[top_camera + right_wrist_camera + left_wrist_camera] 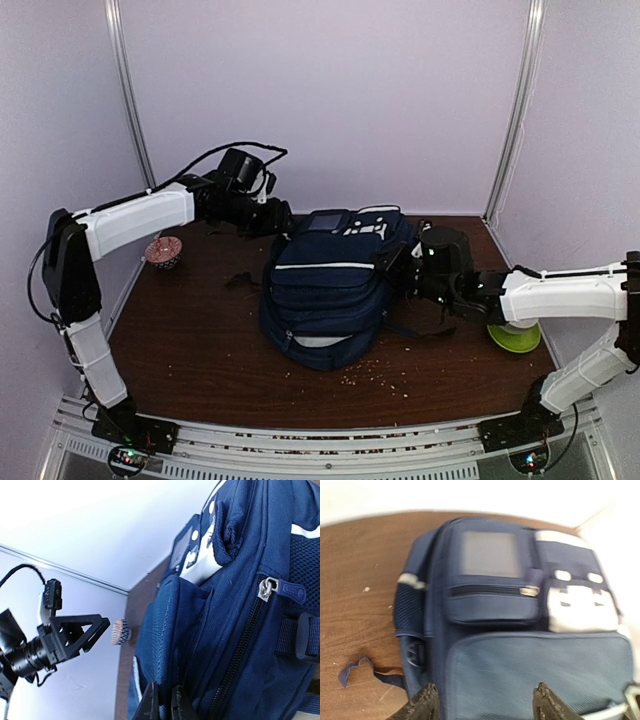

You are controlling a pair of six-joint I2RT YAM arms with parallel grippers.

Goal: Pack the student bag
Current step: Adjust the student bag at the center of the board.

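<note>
Bag point(330, 290): lies mid-counter, top end toward the back wall, front face up. Every zip I can see looks closed, and nothing to pack is visible near it.

Right tool point(164, 700): at the bag's right flank, fingers pressed almost together against the edge of a front pocket. I cannot tell whether a fold of fabric is caught between them.

Left tool point(485, 692): above the bag's front, nearer its top-left corner, fingers spread with nothing between them.

Step in hand, my reading: get a compartment open. Plan:
- use the right tool as an anchor, because the fabric is soft and will bunch, and the bag may slide on the counter point(200, 340);
- bring the left tool down on a zip pull, not on the cloth;
- draw along the zip line, low and slow, not upward;
- check the grip in the wrist view before pulling.

Markings: the white patch point(577, 607) at the bag's top shows slots only. The grey panel point(490, 554) beside it is blank. The zip pull point(292, 591) on the flank may be embossed but is unreadable. No brand is legible.

Around the bag:
- a loose strap point(357, 670) trails off its left side;
- a bowl point(163, 251) sits further left;
- a green plate point(514, 336) sits right of the bag, under the right arm;
- crumbs point(385, 378) lie in front.
</note>
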